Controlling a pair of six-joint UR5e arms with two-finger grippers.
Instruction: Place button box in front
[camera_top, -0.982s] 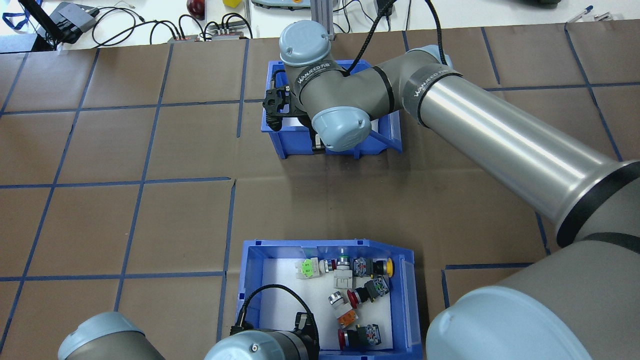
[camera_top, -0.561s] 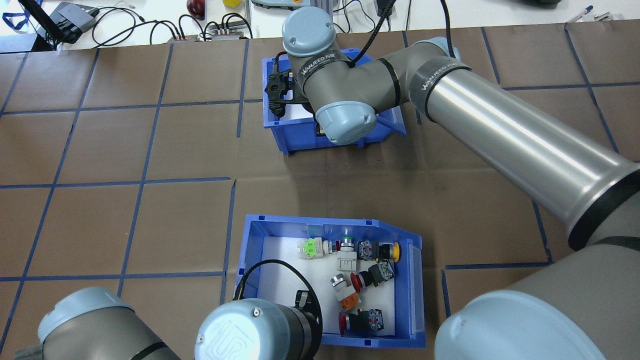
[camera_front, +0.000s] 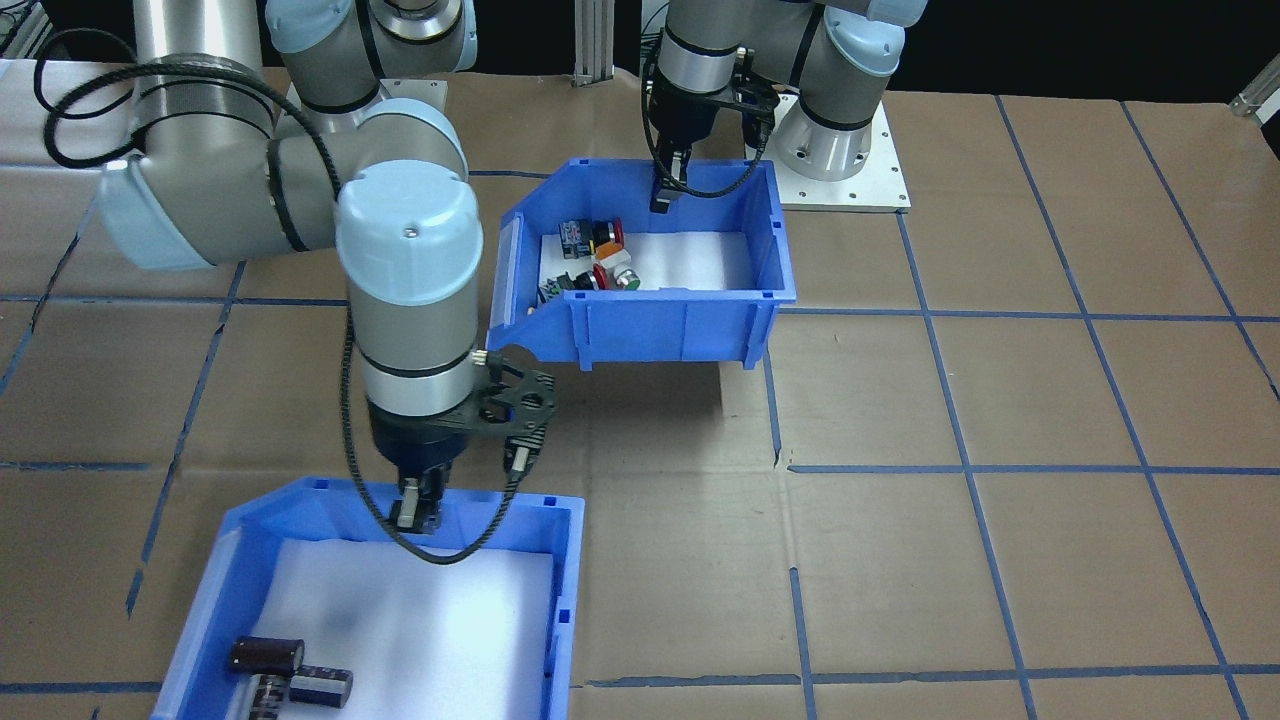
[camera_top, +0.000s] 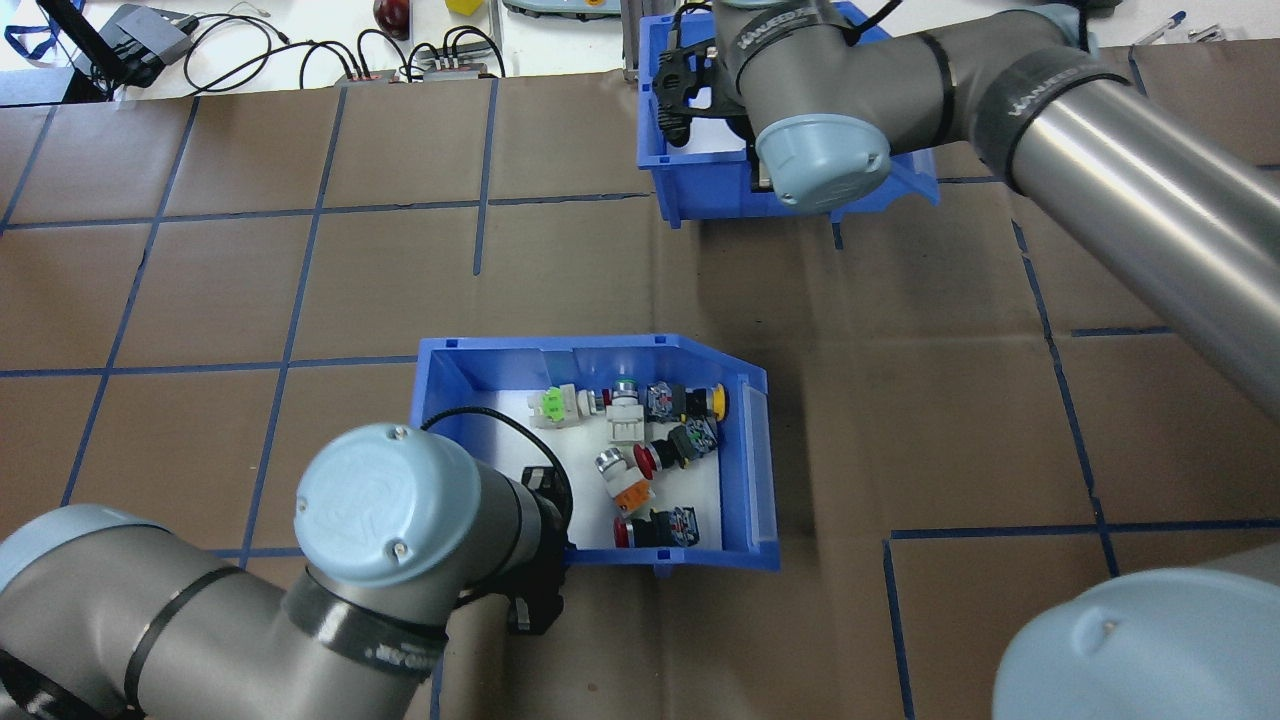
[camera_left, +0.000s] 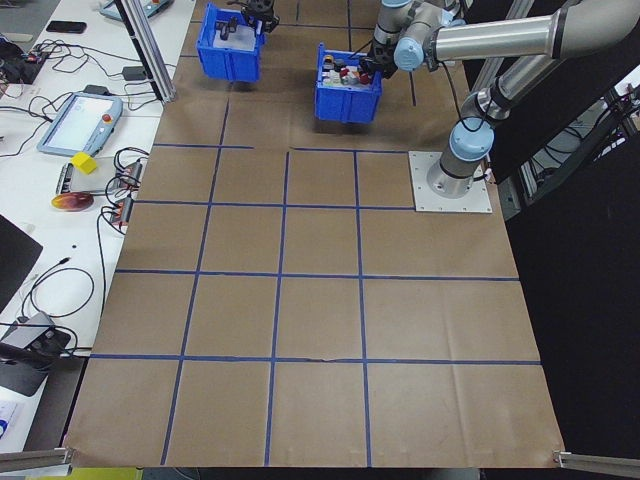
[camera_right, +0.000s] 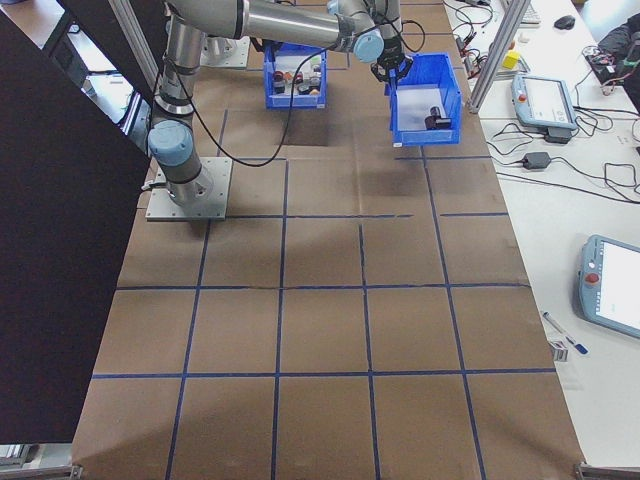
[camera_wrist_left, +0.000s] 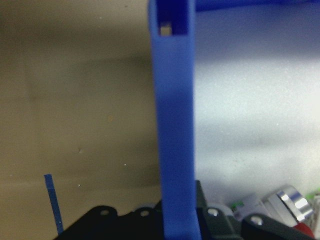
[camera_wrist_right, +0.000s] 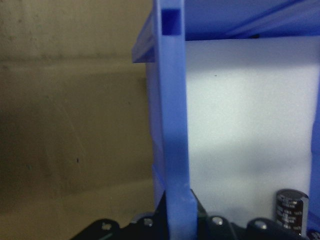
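Closest to the robot's base plate, the blue plastic open-top button box with its white foam floor hangs tilted above the brown paper-covered table, its shadow on the paper below in the front-facing view. It's a glossy moulded bin with a sloped cut-out front and a clear strip on that lip. Loose inside are small push-buttons with red, yellow, orange and green caps, jumbled toward the sloped end.

The left gripper is clamped on the button box's back wall; its wrist camera shows that blue wall running straight up between the black fingers. From overhead the arm's grey elbow and pale blue cap hide the grip.

Farther out from the base plate, near the table's far edge, hangs the second blue plastic bin, same shape, with dark cylinders rolled to one corner. The right gripper is pinching this bin's wall too. Overhead, that bin is mostly covered by the arm and cut off by the frame.
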